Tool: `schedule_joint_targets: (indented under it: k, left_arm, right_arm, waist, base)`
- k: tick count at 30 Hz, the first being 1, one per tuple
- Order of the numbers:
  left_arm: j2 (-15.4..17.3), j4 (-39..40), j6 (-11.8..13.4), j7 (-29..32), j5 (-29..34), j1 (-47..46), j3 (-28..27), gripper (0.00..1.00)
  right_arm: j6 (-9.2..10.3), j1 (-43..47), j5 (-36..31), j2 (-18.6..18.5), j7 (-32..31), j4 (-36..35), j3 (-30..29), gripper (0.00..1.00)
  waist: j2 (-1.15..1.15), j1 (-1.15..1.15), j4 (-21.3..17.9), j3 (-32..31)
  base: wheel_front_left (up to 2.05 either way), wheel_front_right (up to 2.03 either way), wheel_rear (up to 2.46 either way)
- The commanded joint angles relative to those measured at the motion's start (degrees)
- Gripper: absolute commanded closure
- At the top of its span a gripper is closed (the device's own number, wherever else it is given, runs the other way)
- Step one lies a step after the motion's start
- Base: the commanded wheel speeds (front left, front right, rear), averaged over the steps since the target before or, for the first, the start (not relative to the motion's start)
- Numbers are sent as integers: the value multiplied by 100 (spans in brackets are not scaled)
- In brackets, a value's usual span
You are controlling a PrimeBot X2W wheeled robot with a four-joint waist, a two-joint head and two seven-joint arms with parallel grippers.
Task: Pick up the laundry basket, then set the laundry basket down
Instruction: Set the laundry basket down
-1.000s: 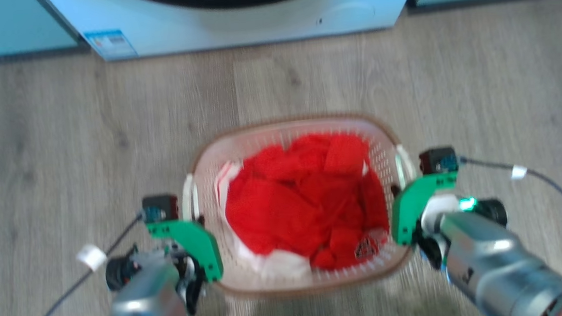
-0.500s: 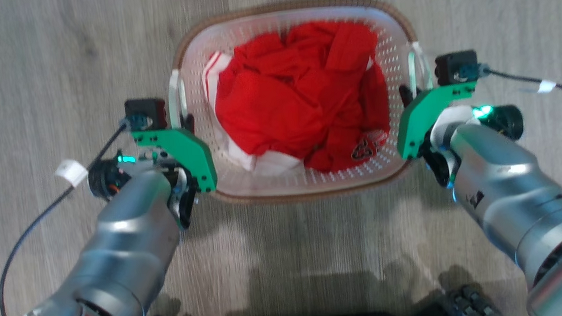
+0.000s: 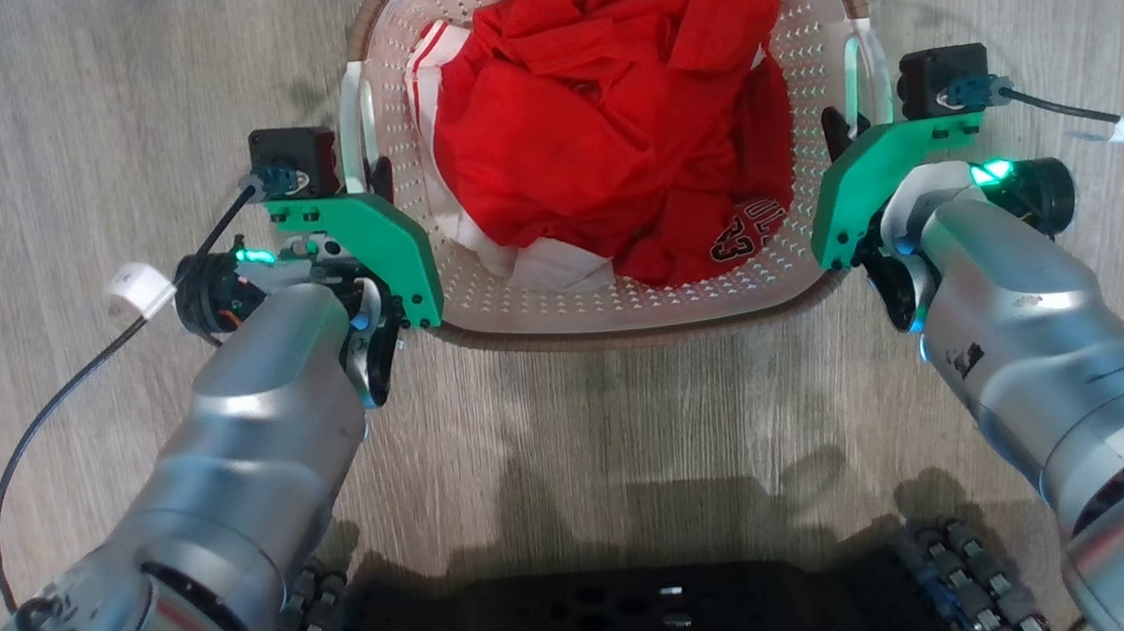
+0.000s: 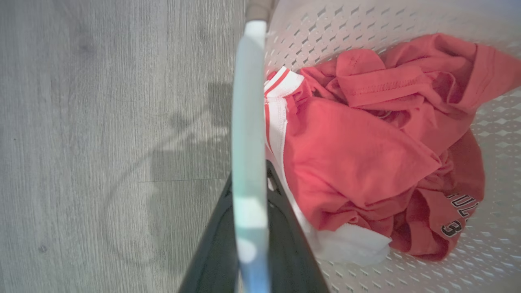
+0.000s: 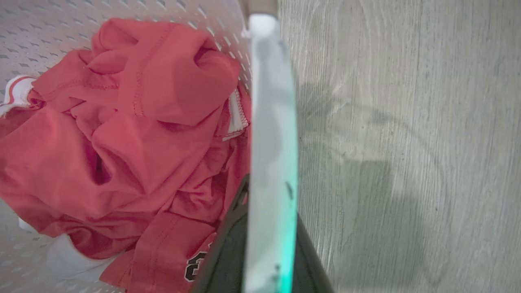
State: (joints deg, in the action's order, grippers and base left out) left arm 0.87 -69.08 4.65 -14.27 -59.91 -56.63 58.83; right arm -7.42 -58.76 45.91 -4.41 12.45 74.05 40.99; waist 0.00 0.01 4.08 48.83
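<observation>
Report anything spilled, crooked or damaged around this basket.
Nothing stands out. The red clothes sit bunched inside the laundry basket, none over the rim or on the floor. The left hand and right hand each hold one of its side handles; no cracks show.

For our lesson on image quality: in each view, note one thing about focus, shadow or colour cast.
Head view: arm shadows fall on the wooden floor near the laundry basket. Left wrist view: the left handle is out of focus, the red jersey sharper. Right wrist view: the right handle is blurred, its lower end tinted green.
</observation>
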Motion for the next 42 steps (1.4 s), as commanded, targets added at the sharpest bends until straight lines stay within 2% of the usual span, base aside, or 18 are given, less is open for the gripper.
schedule_joint_targets:
  k: [1,27,37,40,41,42]
  left_arm:
    - [201,33,93,-72,61,-61,-39,100]
    - [201,248,208,-73,-106,-112,241,100]
    - [201,240,222,-73,-160,-167,323,100]
    - [201,231,249,-73,-198,-158,324,100]
    - [201,228,252,-73,-213,-151,330,95]
    - [201,219,260,-73,-233,-142,336,84]
  right_arm:
    - [-7,153,-159,16,68,-10,-60,100]
    - [-7,225,-1590,142,-45,-10,-1421,100]
    - [-7,242,-1849,152,-77,-10,-1683,99]
    - [-7,247,-1852,152,-62,-10,-1675,66]
    - [-7,249,-1850,152,-58,-10,-1670,54]
    - [-7,250,-1846,152,-57,-10,-1665,49]
  waist:
    - [0,-1,2,55]
    - [0,-1,54,259]
    - [0,-1,79,299]
    - [0,-1,80,287]
    - [0,-1,79,282]
    - [0,-1,78,276]
  base:
    - [0,0,0]
    - [0,0,0]
    - [0,0,0]
    - [0,0,0]
    - [0,0,0]
    - [0,0,0]
